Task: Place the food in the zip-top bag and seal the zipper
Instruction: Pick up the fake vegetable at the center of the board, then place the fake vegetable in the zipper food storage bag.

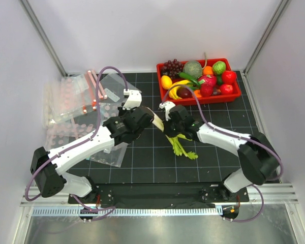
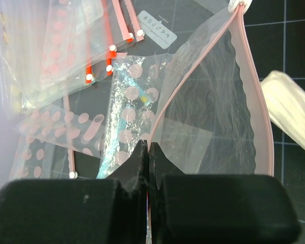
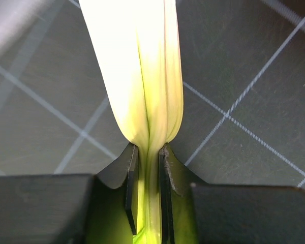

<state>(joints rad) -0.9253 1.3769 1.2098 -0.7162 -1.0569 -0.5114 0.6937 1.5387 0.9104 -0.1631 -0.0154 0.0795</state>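
My right gripper (image 1: 170, 126) (image 3: 147, 152) is shut on the celery stalk (image 3: 142, 66), pinching its narrow green part with the broad pale end ahead of the fingers. From above, the celery (image 1: 185, 149) is held over the dark mat with its leafy end towards the arms. My left gripper (image 1: 134, 114) (image 2: 146, 148) is shut on an edge of the clear zip-top bag (image 2: 208, 107) (image 1: 111, 152). The bag's mouth gapes, and its pink zipper (image 2: 258, 107) curves along the right side. The celery's pale end (image 2: 290, 109) lies just right of the bag. A lemon (image 1: 166, 82) and an apple (image 1: 229, 77) sit in the tray.
The red tray (image 1: 235, 95) at the back right also holds grapes (image 1: 172, 66), a banana (image 1: 175, 92) and other toy produce. A heap of other clear, dotted bags (image 1: 71, 104) (image 2: 56, 61) lies at the left. White walls close in both sides.
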